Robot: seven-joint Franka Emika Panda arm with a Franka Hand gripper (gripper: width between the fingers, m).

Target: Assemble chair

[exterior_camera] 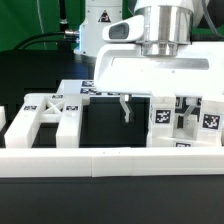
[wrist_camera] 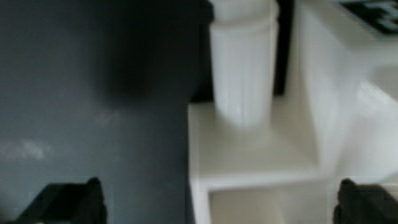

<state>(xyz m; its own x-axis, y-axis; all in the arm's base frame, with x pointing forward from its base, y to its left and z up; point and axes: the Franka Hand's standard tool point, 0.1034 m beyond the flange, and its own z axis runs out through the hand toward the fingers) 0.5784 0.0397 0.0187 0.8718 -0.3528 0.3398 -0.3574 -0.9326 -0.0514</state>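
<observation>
Hand (exterior_camera: 126,108) released, fingers (wrist_camera: 71,203) spread wide, gripping nothing, hanging low over the desk (exterior_camera: 108,128). Main risk, as a judgement: closing from this pose would probably pinch only an edge, with part of the gap over white plastic and the rest over bare desk in the wrist view; likely result, a glossy piece tipping or skidding instead of lifting. Dropping further without centring could also land one fingertip on the top face, or knock the upright white bar just ahead, probably a post (wrist_camera: 240,55). Cannot tell for certain whether the white surface beneath belongs to the seat (exterior_camera: 115,75). Position: seat right behind the hand and seemingly partly under it, close, not touched. Tagged posts (exterior_camera: 185,116) just beside the hand, toward the exterior view's right. X-braced frame (exterior_camera: 45,112) farther off on the opposite side. Rail (exterior_camera: 110,160) in front of the hand, lower, apart from it. Chair not yet joined; all parts loose on the desk around the hand.
</observation>
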